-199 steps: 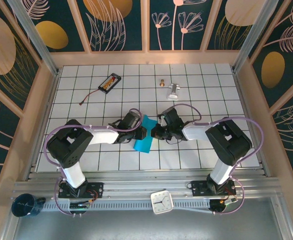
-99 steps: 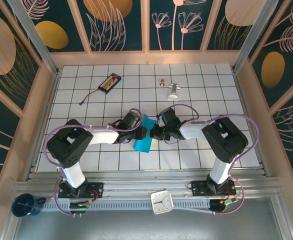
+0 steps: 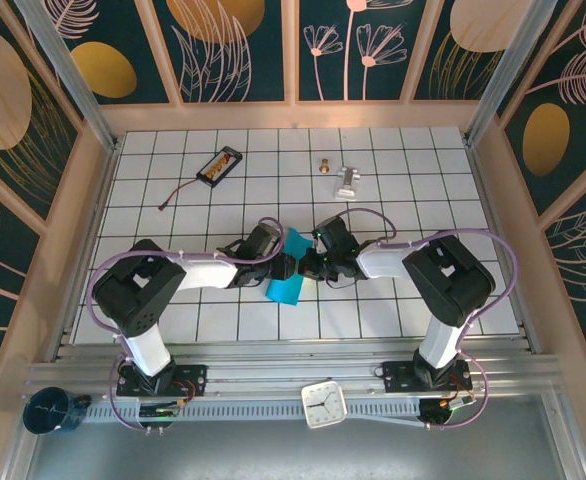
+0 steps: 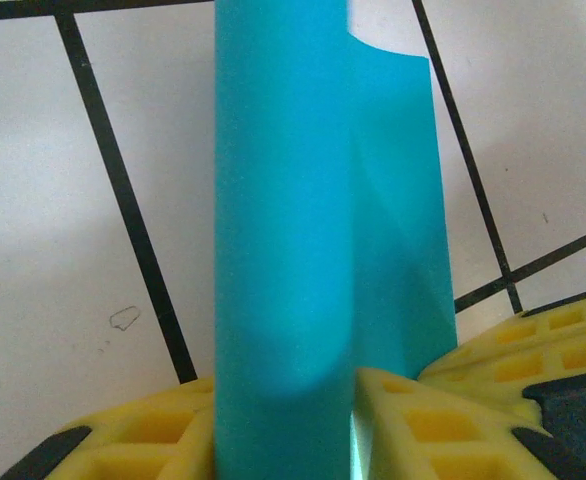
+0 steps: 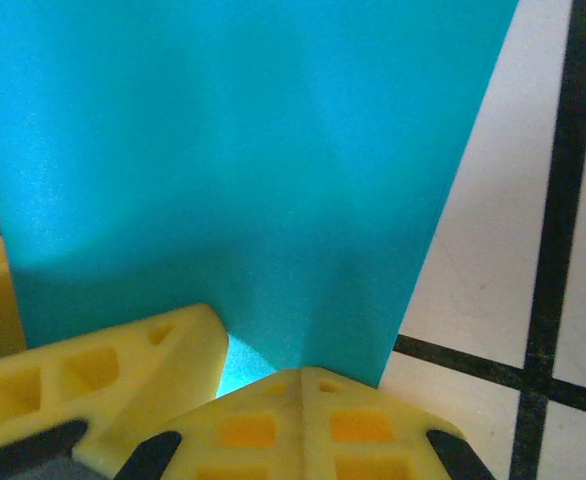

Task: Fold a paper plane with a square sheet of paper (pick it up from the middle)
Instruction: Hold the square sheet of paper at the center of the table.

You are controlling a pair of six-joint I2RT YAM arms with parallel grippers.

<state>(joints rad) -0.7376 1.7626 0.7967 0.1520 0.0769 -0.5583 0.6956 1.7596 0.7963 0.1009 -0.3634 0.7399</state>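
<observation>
The teal-blue sheet of paper is folded into a narrow strip at the middle of the tiled table, its upper part lifted between both grippers. My left gripper is part open around it from the left. In the left wrist view the paper stands as an upright band between the yellow pads of that gripper. My right gripper meets it from the right. In the right wrist view the paper rises from the closed pads of the gripper, with a crease above their seam.
A black battery pack with a wire lies at the back left. A silver metal piece and a small brass part lie at the back centre. A white clock sits on the front rail.
My right gripper has moved only slightly left, up against the paper and the left gripper. The left arm and the paper have stayed where they were.
</observation>
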